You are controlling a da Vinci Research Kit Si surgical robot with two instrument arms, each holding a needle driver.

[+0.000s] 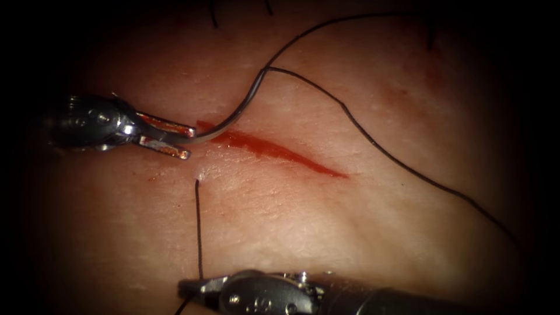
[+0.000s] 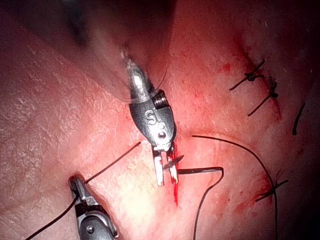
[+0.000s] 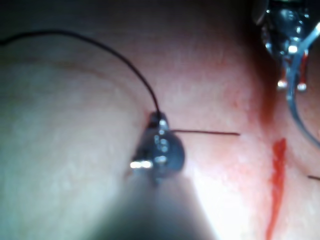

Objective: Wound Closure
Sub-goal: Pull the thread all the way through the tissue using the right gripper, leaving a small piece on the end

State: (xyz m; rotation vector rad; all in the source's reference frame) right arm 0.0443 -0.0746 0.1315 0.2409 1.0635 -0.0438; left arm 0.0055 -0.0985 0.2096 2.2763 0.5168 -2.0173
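The cut (image 1: 280, 153) runs across the tissue (image 1: 303, 221), wet with red fluid. At its left end, my left tool (image 1: 191, 143) has its jaws apart around the pointed end of the curved needle (image 1: 233, 114). The needle lies over the tissue and arcs up and right to its tail, where black thread (image 1: 373, 140) leaves it. A second stretch of thread (image 1: 198, 233) comes out of the tissue just below the cut's left end. It runs down to my right tool (image 1: 184, 287), which is shut on it. The left wrist view has the left tool (image 2: 167, 181), needle (image 2: 200, 171) and right tool (image 2: 76, 181).
Three earlier stitches with cut thread ends (image 2: 252, 76) (image 2: 272, 92) (image 2: 272, 189) sit off to the side of the cut. Loose thread (image 1: 350, 17) loops over the tissue right of the needle. In the right wrist view the right tool (image 3: 157, 122) is beside the cut (image 3: 276, 170).
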